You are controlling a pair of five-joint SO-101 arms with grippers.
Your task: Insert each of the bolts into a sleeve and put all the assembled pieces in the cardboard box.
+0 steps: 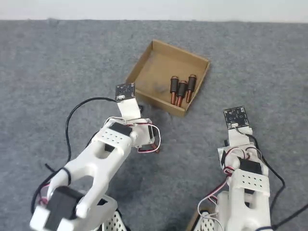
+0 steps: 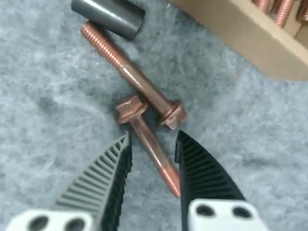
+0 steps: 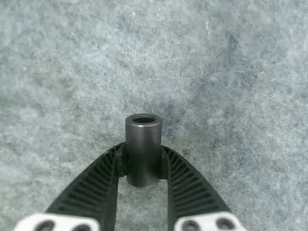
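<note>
The bolt (image 2: 147, 139) I'm after lies flat on the carpet (image 2: 43, 96), its shank running between the fingers of my left gripper (image 2: 153, 136) and its head just past the fingertips. That gripper is open, wide enough to straddle the shank, with nothing held; the bolt's tip sits just beside one finger (image 2: 202, 178), so I'm off centre. A second bolt (image 2: 130, 74) lies head to head with mine, touching or nearly so, and a loose sleeve (image 2: 108, 17) rests by its threaded end. I'd centre over the shank before closing and grip mid-shank, away from the heads, so that I don't drag the second bolt along or pinch both. I judge a grip near the head would also leave enough thread free for insertion. My right gripper (image 3: 143, 159) is closed on a sleeve (image 3: 143, 134), holding its lower part, with the open bore facing away from the wrist, ready to take the bolt. The box (image 1: 144, 62) stands close beyond the left arm with three assembled pieces (image 1: 182, 89) inside, against its near wall. The risk, as I see it, is the bolt rolling on the carpet as the fingers close.
</note>
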